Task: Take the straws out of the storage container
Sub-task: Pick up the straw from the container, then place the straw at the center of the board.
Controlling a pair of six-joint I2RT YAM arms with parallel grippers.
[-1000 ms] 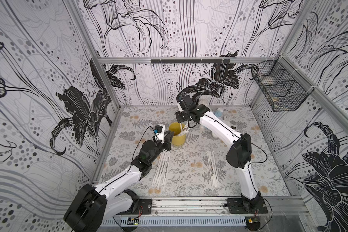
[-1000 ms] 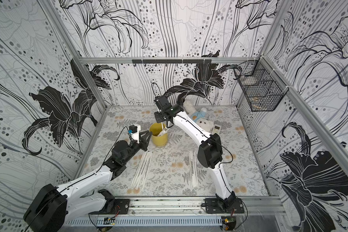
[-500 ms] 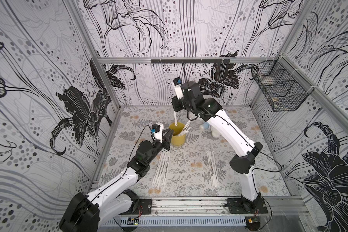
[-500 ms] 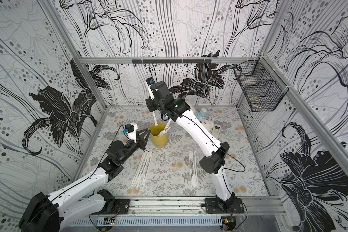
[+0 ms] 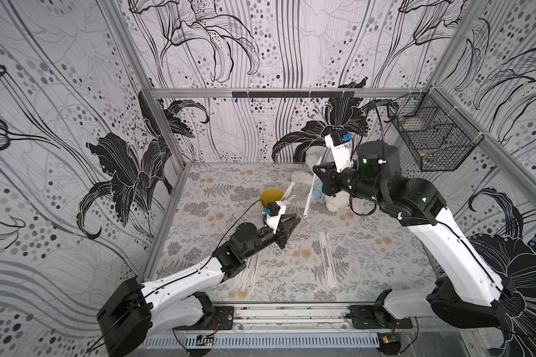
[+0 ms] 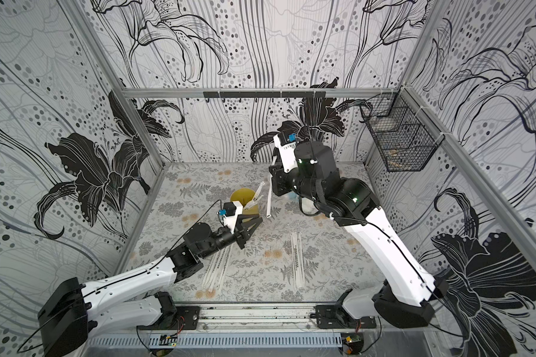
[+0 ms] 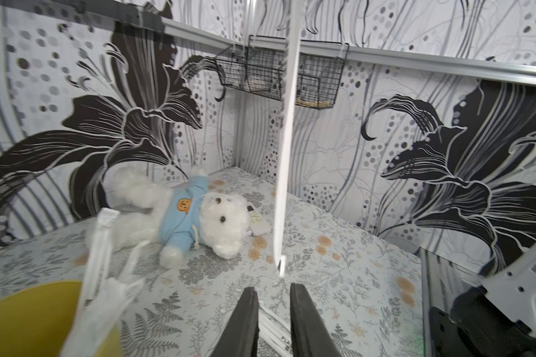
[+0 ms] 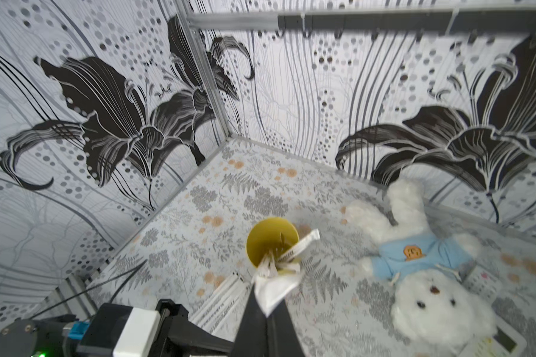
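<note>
Beside the storage container, on its teddy side, the held straw hangs near-upright and fully outside the container. Right gripper pinches it near the top end, jaws clamped tight on the paper; the right wrist view shows wrapper paper at the tips. I can't tell whether its lower end touches the table.

A few straws stand in the container, leaning over the rim toward the teddy. They carry dark print along the wrapper, too blurred to read.

Left gripper sits just beside the container on the robot-base side, well above the table. Its jaws are a narrow gap apart with nothing between them.

Laid straws lie flat in a row well apart from the container toward the robot base, under the left arm. A second row is also base-side, further toward the right arm. On one straw below the left jaws the letters "PLA" are readable, the rest cut off.

Teddy lies near the container on its far side. It is white with a blue shirt and an orange face badge, no text legible. Wire basket hangs on the wall, well apart from the container.
</note>
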